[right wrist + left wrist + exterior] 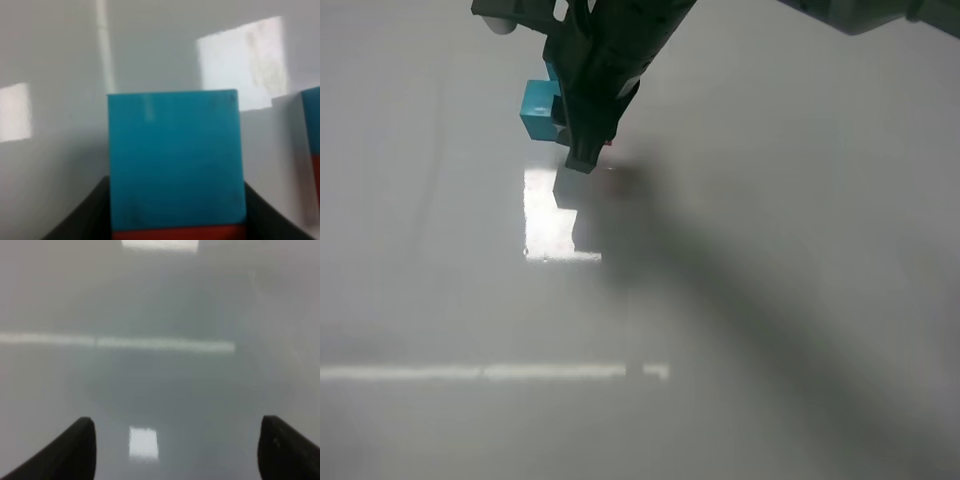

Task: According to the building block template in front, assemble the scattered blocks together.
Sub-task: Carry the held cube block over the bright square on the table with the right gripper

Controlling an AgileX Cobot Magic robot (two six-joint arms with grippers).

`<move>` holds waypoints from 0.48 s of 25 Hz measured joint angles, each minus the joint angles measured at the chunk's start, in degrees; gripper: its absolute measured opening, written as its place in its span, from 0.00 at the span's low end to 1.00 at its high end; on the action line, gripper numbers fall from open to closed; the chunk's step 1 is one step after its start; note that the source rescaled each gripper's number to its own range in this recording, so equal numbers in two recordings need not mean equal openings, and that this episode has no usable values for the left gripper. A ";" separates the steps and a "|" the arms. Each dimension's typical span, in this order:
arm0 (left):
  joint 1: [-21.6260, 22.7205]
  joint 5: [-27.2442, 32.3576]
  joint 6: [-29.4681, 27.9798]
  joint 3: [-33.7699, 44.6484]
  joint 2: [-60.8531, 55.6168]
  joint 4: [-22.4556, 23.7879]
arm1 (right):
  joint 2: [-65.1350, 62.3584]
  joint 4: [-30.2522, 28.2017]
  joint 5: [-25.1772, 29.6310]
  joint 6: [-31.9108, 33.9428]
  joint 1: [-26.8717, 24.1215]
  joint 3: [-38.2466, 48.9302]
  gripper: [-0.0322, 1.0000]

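In the right wrist view a teal cube (175, 160) fills the middle, with a red cube (180, 233) flush against its near side. My right gripper (176, 182) has a finger tight on each side of the teal cube. A second teal-over-red piece (313, 145), seemingly the template, is cut off by the picture's edge. In the exterior high view the right gripper (582, 155) reaches down at the far middle-left. A teal block (538, 108) shows left of it and a red sliver (608, 143) to its right. My left gripper (177, 455) is open and empty over bare table.
The white table (770, 330) carries bright light patches (548, 215) and the arm's broad shadow (740, 300). A thin bright stripe (490, 372) runs across the near part. The left arm is out of the exterior high view.
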 joint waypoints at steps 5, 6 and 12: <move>0.00 0.00 0.00 0.00 0.00 0.00 | 1.10 1.65 -0.53 -0.65 -0.04 0.00 0.07; 0.00 0.00 0.00 0.00 0.00 0.00 | 1.53 1.71 -0.45 -0.65 -0.04 0.00 0.07; 0.00 0.00 0.00 0.00 0.00 0.00 | 3.52 2.05 -0.23 -0.76 -0.04 0.00 0.07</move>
